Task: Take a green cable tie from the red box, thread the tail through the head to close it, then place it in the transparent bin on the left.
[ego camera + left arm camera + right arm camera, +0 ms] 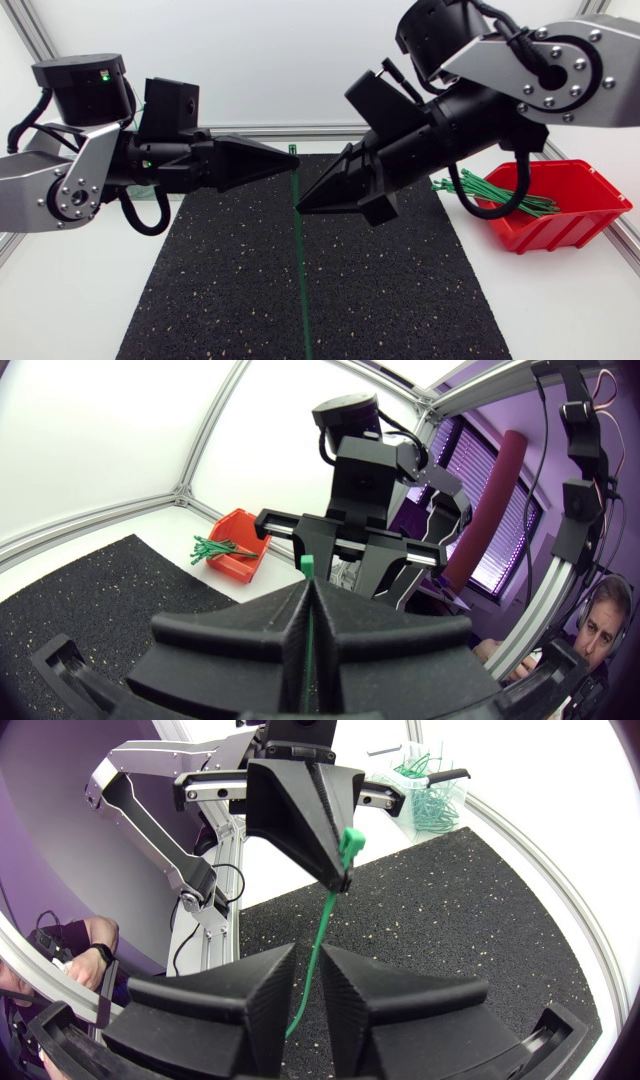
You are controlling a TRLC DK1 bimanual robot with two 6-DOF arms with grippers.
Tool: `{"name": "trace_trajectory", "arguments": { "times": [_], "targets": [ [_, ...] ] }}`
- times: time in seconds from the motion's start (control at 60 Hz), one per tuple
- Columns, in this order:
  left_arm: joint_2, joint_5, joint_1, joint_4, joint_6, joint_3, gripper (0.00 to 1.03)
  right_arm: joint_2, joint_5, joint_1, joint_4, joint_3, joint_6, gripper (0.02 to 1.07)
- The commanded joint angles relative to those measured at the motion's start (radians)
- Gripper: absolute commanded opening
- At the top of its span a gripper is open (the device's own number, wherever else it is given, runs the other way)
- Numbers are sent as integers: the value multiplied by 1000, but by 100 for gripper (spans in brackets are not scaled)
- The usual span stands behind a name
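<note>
Left end effector [290,164]: clenched on tie [299,260] near its head.
Tie: straight, hanging, not looped.
Right end effector [303,205]: released, tie passing between its fingers, ungripped.
Progress: tie judged out of box [590,215]; threading and bin [458,798] placement remain.

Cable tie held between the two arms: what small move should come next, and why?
Probably close the right end effector on the green cable tie. The left end effector is shut on it near the head, while the strap runs loose through the gap between the right one's open fingers. The tail needs a second grip before it can be bent round to the head.
</note>
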Motion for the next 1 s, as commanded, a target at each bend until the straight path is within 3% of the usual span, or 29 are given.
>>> {"name": "trace_trajectory", "arguments": {
  "times": [0.0,0.383,0.7,0.783,0.867,0.983],
  "targets": [
    [20,0,6,5,-80,48,3,-53,0,-17,-25,-25,-17,50],
    [28,-13,-51,-93,-219,137,3,-201,43,-95,-109,-85,-152,82],
    [60,-10,-61,-102,-322,189,3,-270,168,-81,-94,-200,-319,84],
    [80,-10,-57,-102,-334,196,3,-279,246,-74,-76,-231,-367,97],
    [92,-12,-52,-102,-334,196,3,-293,312,-55,-69,-255,-445,97],
    [120,-4,-45,-102,-340,198,3,-348,450,0,41,-334,-540,97]
  ]
}}
